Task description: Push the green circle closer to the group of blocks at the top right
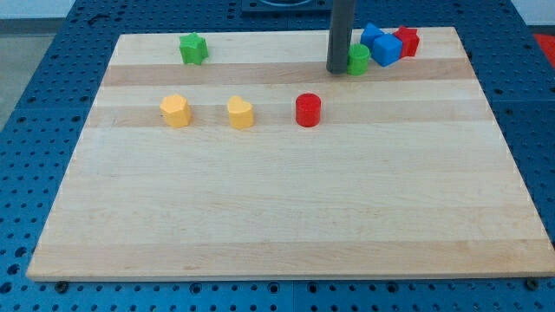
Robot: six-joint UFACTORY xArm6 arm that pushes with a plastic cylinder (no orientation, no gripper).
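Observation:
The green circle stands near the view's top right, touching or almost touching the blue blocks. My tip is at the green circle's left side, right against it. The group at the top right holds a blue cube, another blue block behind it, and a red block at the far right.
A green star sits at the top left. A yellow hexagon, a yellow heart-like block and a red cylinder stand in a row across the middle. The wooden board lies on a blue perforated table.

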